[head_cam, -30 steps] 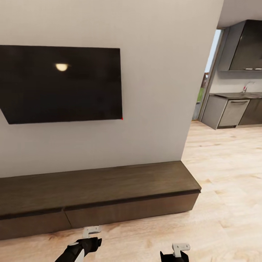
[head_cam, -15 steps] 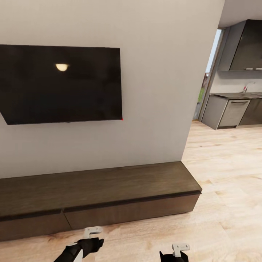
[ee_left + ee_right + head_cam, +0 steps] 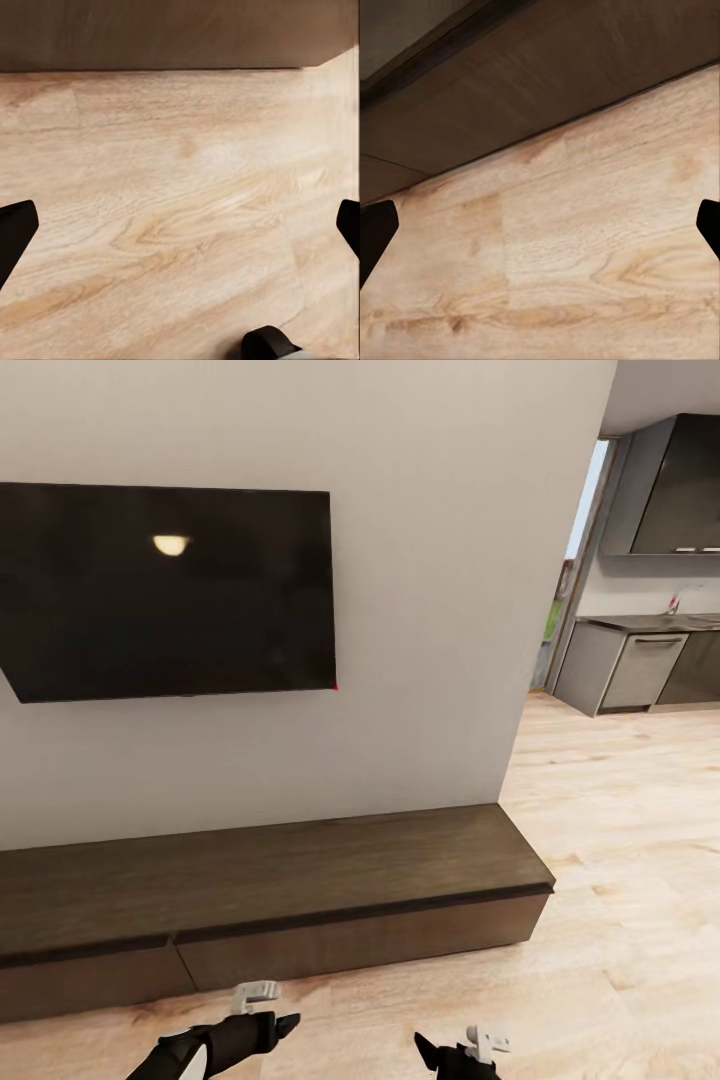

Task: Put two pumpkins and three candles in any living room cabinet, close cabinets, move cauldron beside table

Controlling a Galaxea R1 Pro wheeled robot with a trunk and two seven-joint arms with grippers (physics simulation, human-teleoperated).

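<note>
So the robot's parked in front of the cabinet (image 3: 270, 895), that long low dark-brown bench unit running along the base of the white wall (image 3: 430, 560), with both pull-out fronts sitting flush, so it looks shut. A big black TV (image 3: 165, 590) hangs on the wall right above it, with a little lamp glare on the screen. Down at the bottom of the head view the left gripper (image 3: 262, 1015) pokes out over the light wood floor (image 3: 620, 920) just in front of the cabinet, and the right gripper (image 3: 470, 1050) is near it, a bit lower in the frame. In the left wrist view the two dark fingertips (image 3: 15, 232) sit way out at opposite edges with nothing but floorboards between them, so that pincer is spread wide and holding nothing. Same deal in the right wrist view: fingertips (image 3: 376, 229) far apart, bare floor and the cabinet's front edge (image 3: 547, 82) beyond. Off past the wall's end there's a kitchen (image 3: 650, 650) with grey counters and a sink tap.
</note>
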